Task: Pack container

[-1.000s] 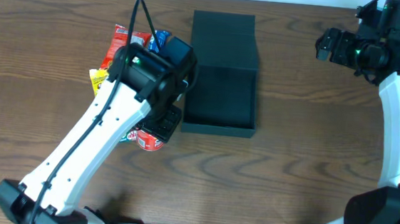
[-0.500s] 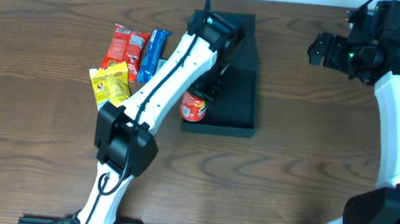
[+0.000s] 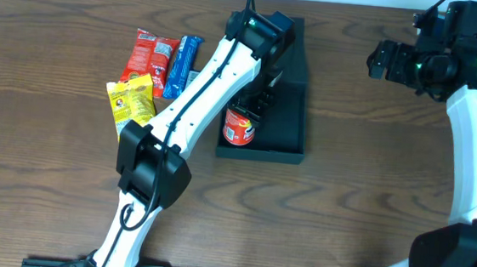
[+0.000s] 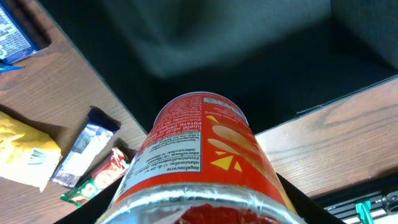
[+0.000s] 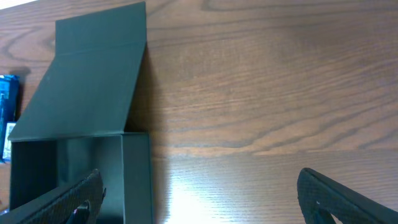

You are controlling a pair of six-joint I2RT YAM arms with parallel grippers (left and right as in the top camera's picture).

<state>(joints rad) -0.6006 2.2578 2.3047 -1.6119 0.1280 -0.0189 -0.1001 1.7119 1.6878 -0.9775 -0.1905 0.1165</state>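
A wooden counter is seen from above. From its near edge, the white left arm reaches diagonally away to the container, a shallow, matte black, square box near the middle of the counter.

The left pincer is clamped on a red can of crisps. The can is over the box's near-left corner, just inside the wall. Whether it touches the box floor cannot be told. In the left wrist view the can fills the centre. A dark finger sits on either side of its near end, and the black box interior lies beyond.

Left of the container, snack packets lie flat on the wood. A yellow packet lies beyond a small red-and-green one. Farther back, a red packet and a blue packet lie side by side, and the arm crosses just beside the blue one.

On the far side of the box, its lid is folded back and open.

At the far right, well apart from the container, is the right pincer. Its wrist view shows the two fingers spread wide apart above bare wood.
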